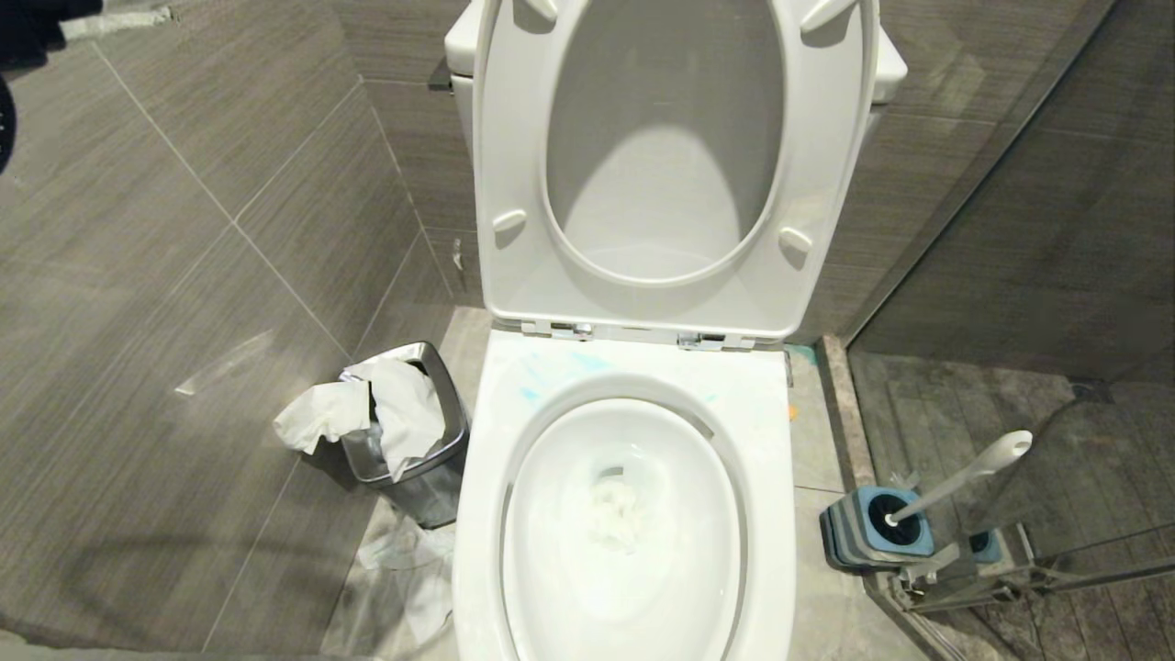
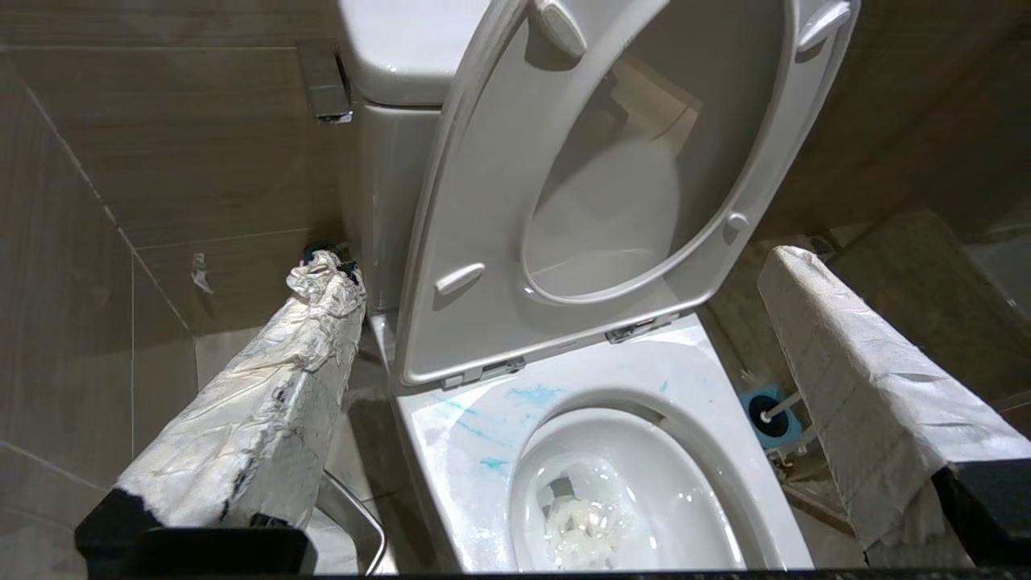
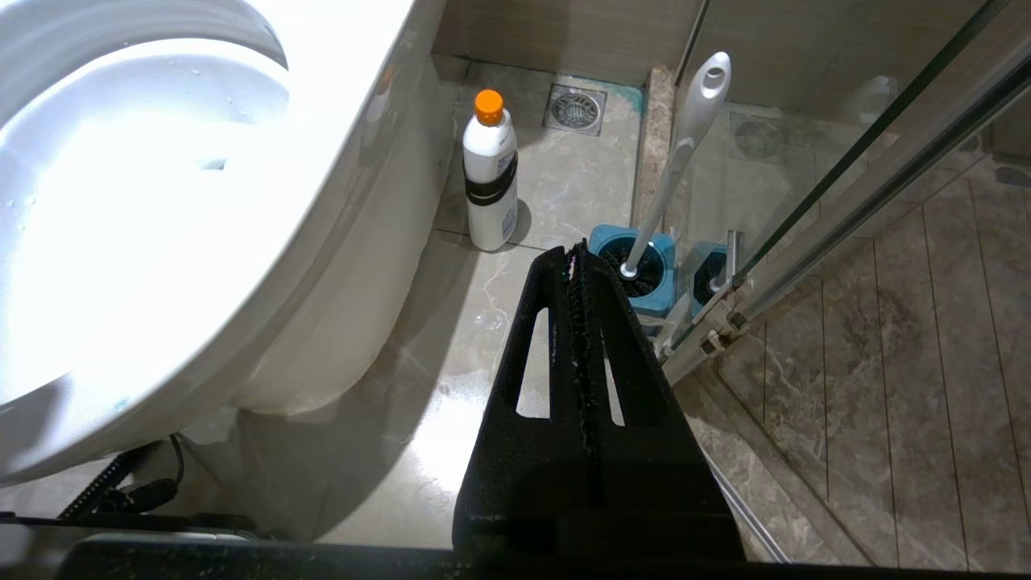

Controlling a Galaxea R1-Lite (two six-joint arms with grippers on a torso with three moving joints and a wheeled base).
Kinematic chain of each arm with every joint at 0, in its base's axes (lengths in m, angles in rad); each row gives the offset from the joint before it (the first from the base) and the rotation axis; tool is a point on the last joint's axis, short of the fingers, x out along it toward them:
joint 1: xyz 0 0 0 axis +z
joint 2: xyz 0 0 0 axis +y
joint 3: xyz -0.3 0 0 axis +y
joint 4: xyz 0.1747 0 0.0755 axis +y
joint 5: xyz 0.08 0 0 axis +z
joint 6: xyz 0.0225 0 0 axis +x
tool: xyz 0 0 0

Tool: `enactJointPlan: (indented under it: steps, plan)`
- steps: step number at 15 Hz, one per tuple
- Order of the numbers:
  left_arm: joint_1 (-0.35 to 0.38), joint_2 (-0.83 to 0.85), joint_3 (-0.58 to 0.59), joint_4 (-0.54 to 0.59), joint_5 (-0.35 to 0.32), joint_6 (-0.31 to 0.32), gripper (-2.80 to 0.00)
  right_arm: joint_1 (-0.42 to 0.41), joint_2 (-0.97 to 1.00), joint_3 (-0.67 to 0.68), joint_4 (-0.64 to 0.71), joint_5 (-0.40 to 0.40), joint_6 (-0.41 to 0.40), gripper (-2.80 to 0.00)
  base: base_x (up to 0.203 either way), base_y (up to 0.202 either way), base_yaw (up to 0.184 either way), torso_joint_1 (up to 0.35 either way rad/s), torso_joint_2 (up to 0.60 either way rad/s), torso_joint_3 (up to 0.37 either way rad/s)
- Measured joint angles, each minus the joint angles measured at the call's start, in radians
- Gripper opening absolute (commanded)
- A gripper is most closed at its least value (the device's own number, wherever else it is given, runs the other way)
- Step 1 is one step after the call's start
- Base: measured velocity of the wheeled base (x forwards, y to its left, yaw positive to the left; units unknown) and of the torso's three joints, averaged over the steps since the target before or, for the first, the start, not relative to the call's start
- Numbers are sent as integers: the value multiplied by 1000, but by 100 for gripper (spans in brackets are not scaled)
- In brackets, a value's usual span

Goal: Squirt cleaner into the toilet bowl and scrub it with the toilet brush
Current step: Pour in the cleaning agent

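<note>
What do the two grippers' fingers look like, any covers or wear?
Left gripper: both fingers are wrapped in crinkled white plastic-like film, scuffed with dark marks, above black bases. Right gripper: bare matte-black textured fingers, wedge-shaped and tapering to a point, each with a long slot cut through, and a ridged seam where they meet. No cables or markings show on either.

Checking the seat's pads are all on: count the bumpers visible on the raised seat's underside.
4. Two upper bumpers by the seat's top edge, two lower bumpers nearer the hinges. None looks hidden.
</note>
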Motion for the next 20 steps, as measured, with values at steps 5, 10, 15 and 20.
enactJointPlan:
  steps: [5,10,15,20]
  plan:
    - [0,-29,5,5,12,2,-280,0,0,0,0,0,0,-280,0,0,0,0,0,0]
    - [0,-74,5,19,8,3,-280,0,0,0,0,0,0,-280,0,0,0,0,0,0]
    - [5,-172,-1,39,2,0,-280,0,0,0,0,0,0,-280,0,0,0,0,0,0]
    - [126,-325,1,111,-89,-3,-280,0,0,0,0,0,0,-280,0,0,0,0,0,0]
